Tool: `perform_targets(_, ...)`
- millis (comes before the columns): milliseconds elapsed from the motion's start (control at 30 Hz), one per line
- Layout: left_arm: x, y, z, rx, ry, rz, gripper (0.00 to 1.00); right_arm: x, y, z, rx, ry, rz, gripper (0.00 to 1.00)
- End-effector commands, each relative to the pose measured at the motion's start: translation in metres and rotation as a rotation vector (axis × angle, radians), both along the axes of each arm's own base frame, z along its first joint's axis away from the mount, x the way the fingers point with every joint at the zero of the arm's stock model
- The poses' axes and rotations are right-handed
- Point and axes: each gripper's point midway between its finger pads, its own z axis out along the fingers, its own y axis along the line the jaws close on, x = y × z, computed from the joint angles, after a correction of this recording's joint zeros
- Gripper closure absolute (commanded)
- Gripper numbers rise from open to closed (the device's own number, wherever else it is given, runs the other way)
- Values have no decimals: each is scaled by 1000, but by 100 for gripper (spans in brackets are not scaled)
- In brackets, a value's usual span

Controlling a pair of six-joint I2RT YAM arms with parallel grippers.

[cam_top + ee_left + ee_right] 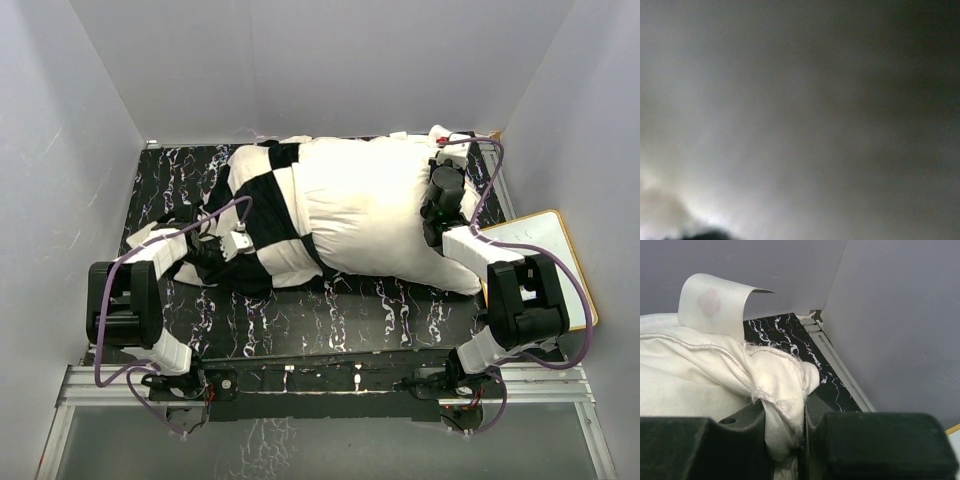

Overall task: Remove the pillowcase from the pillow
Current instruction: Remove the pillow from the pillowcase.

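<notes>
1. The pillow (375, 210) lies across the far half of the marble table (380, 310), mostly bared.
2. The checkered pillowcase (265, 215) covers only its left end; we judge that stretch is left to pull off.
3. Our right gripper (801, 432) is clamped on the pillow's far-right corner.
4. Our left gripper (228, 240) sits at the pillowcase; we cannot tell how its jaws stand.

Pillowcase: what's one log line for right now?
pillow: left end inside pillowcase | right gripper: shut on pillow | left gripper: against pillowcase
</notes>
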Motion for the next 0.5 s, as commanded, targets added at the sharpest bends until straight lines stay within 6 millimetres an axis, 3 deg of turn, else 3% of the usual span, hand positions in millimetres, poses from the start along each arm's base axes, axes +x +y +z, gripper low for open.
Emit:
perform_targets(0, -2, 35, -1, 61, 51, 71, 76, 14, 21, 25, 21, -80, 66, 92)
perform_targets(100, 2, 69, 12, 90, 21, 124, 100, 21, 14, 31, 62, -102, 49, 92)
perform_targets(300, 15, 150, 42, 175, -99, 272, 100, 34, 0, 42, 134, -138, 30, 92)
perform_targets(467, 0, 202, 58, 222, -133, 342, 100, 39, -13, 48, 172, -156, 7, 92)
